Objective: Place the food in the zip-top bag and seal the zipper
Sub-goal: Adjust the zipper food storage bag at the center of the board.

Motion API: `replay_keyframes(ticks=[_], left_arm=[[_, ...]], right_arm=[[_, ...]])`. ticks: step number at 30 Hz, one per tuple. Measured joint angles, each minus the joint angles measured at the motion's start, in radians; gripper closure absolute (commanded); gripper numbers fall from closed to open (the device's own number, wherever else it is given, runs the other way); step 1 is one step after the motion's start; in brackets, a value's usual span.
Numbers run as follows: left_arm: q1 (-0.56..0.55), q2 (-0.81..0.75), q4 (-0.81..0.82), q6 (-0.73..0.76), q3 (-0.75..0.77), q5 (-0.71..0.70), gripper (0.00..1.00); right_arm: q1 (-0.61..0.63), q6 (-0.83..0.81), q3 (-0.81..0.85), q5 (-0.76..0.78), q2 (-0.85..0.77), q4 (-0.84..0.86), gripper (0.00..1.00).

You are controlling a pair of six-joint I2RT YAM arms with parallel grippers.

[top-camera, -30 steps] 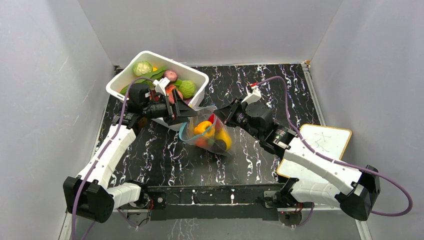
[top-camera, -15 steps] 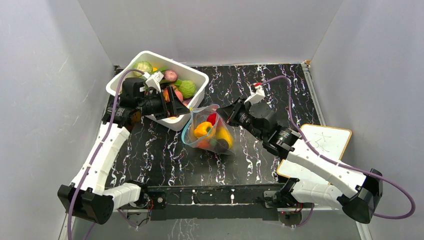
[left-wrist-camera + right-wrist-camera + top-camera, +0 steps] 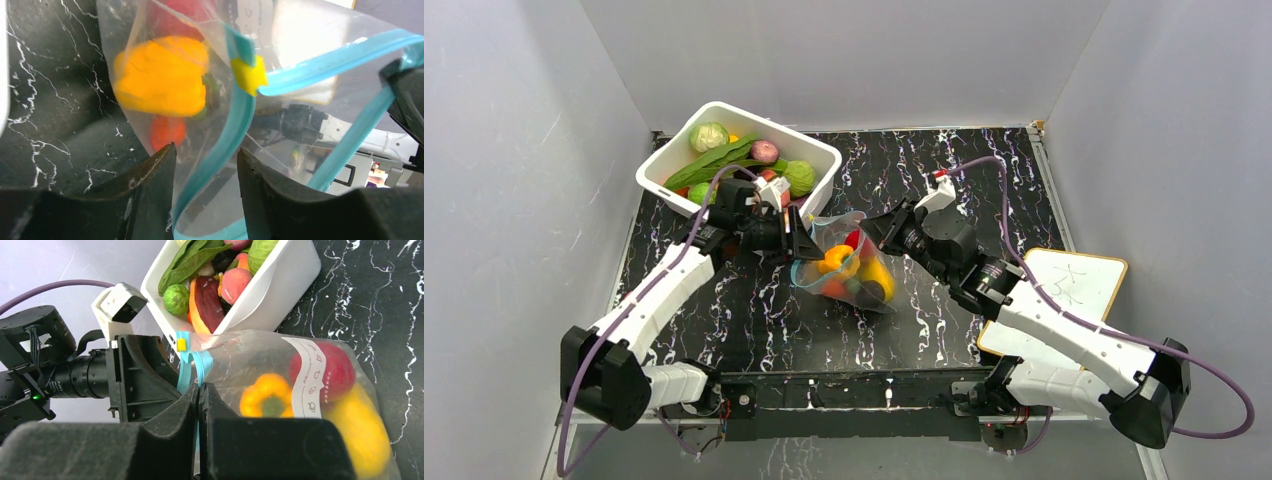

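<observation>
The clear zip-top bag (image 3: 844,262) lies mid-table, its mouth toward the tub, holding food: a yellow pepper (image 3: 160,82), a red piece (image 3: 332,367) and another yellow piece (image 3: 357,430). My right gripper (image 3: 199,387) is shut on the bag's light-blue zipper (image 3: 192,365) at the far side of the mouth. My left gripper (image 3: 206,155) is at the mouth's near-left side. Its fingers (image 3: 155,172) straddle the zipper (image 3: 235,125) with a gap on both sides, so it is open. A small yellow tab (image 3: 248,75) sits on the strip. The mouth gapes.
The white tub (image 3: 819,160) at the back left holds more food: cabbage (image 3: 710,135), green leaves, a pink onion and an orange piece. A white board (image 3: 1074,285) lies at the right. Grey walls close in on the left, back and right.
My left gripper has come from the tub down to the bag's mouth and its jaws have narrowed around the zipper strip. The right gripper kept its hold; the bag shifted slightly.
</observation>
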Motion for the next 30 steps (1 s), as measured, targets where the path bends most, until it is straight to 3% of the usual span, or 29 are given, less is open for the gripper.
replay_keyframes(ticks=[4,16,23,27,30], left_arm=[[-0.053,0.048,-0.002,-0.007,0.000,-0.047,1.00],[-0.136,0.148,0.106,-0.073,0.140,-0.078,1.00],[-0.163,0.206,0.120,-0.061,0.148,-0.182,0.79],[-0.163,0.217,0.098,-0.034,0.149,-0.276,0.53],[-0.162,0.216,0.062,-0.010,0.170,-0.360,0.41]], right_arm=[[0.000,-0.002,-0.030,0.019,-0.014,-0.001,1.00],[0.000,-0.084,-0.040,0.162,-0.168,-0.044,1.00],[0.000,-0.102,-0.094,0.194,-0.179,0.001,1.00],[0.000,-0.105,-0.134,0.189,-0.133,0.000,1.00],[0.000,-0.105,-0.143,0.183,-0.126,0.003,1.00]])
